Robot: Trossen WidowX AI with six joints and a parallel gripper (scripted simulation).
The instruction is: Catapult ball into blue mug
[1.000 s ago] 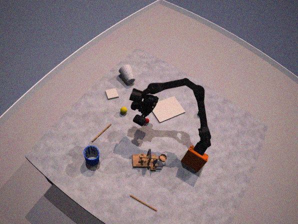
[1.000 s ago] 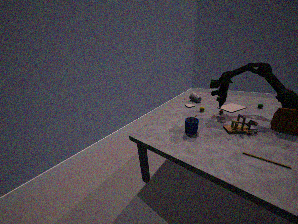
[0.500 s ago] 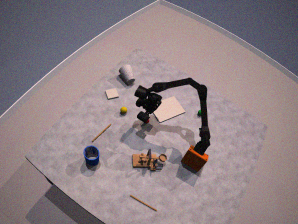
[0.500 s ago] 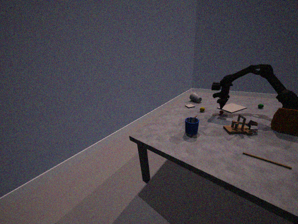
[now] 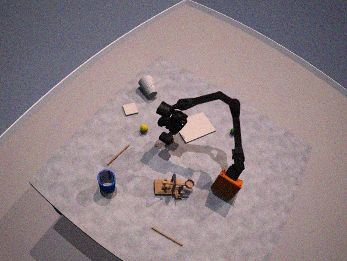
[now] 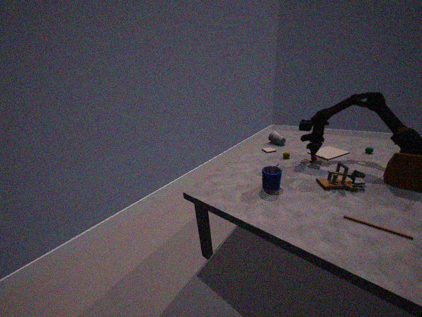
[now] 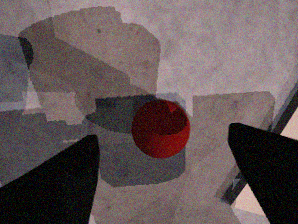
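Observation:
A small red ball [image 5: 172, 141] [image 6: 314, 159] [image 7: 160, 128] lies on the table top. My gripper [image 5: 168, 140] [image 6: 313, 154] [image 7: 164, 137] hangs low right over it, open, with one dark finger on each side of the ball and a gap to each. The wooden catapult [image 5: 172, 186] [image 6: 338, 178] stands near the arm's orange base [image 5: 226, 185], its round cup [image 5: 190, 183] empty. The blue mug [image 5: 106, 181] [image 6: 271, 177] stands upright to the left of the catapult, near the table's edge.
A yellow ball [image 5: 144, 127] [image 6: 286, 154] lies left of the gripper, a green ball [image 5: 232, 130] [image 6: 369, 149] behind the arm. A white cup [image 5: 148, 85] lies tipped at the back. A large tile [image 5: 198, 126], a small tile [image 5: 130, 109] and two sticks [image 5: 117, 155] [image 5: 167, 236] lie around.

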